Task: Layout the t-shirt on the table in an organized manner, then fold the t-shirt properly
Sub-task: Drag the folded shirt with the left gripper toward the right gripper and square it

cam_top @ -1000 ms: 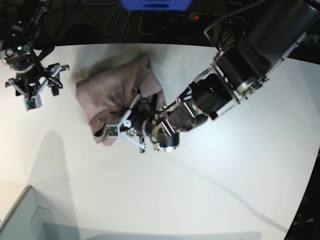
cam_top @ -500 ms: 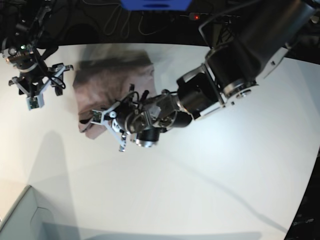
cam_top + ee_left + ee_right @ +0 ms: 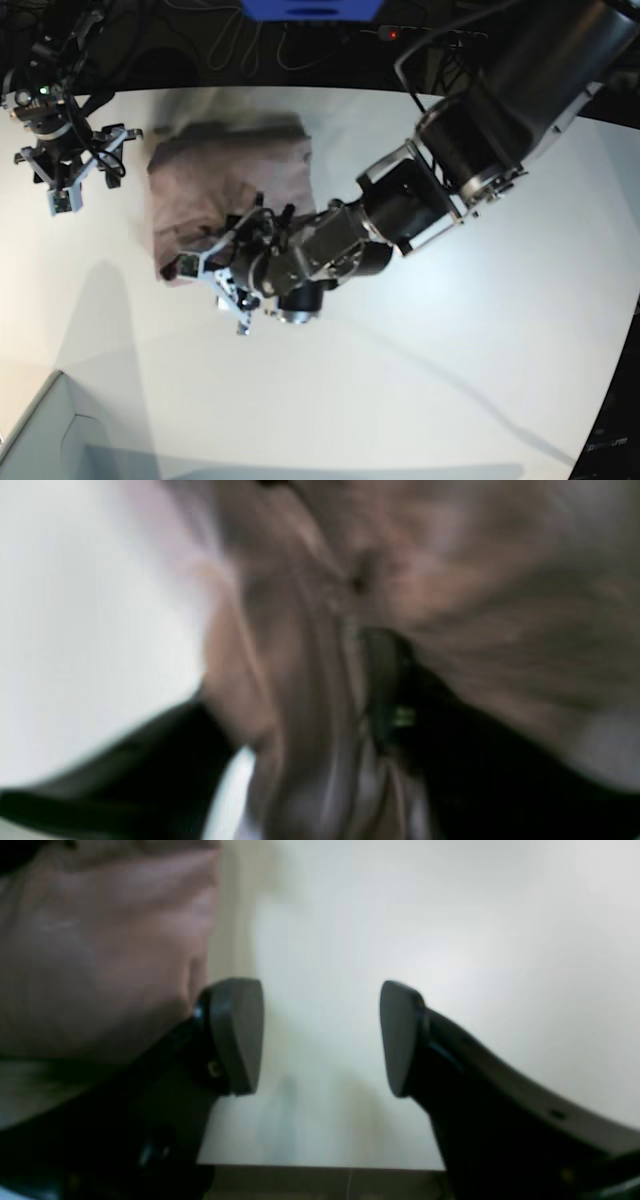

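Observation:
The mauve t-shirt (image 3: pixel 225 175) lies crumpled on the white table (image 3: pixel 450 340) at the back left. My left gripper (image 3: pixel 208 272) is at the shirt's near-left corner. In the blurred left wrist view, cloth (image 3: pixel 450 580) fills the frame and runs between the dark fingers (image 3: pixel 385 680), but it is opening to let go of the shirt. My right gripper (image 3: pixel 62 170) hovers left of the shirt, open and empty. In the right wrist view, its pads (image 3: pixel 235 1035) stand wide apart around the gripper's middle (image 3: pixel 317 1037), with the shirt's edge (image 3: pixel 100 940) just beside one pad.
A grey box corner (image 3: pixel 40 440) sits at the front left. A blue object (image 3: pixel 310 8) and cables lie beyond the table's back edge. The left arm's bulky body (image 3: pixel 470 150) stretches across the table from the back right.
My left gripper has moved left and toward the front, dragging the shirt's corner with it. The right gripper has shifted slightly toward the back.

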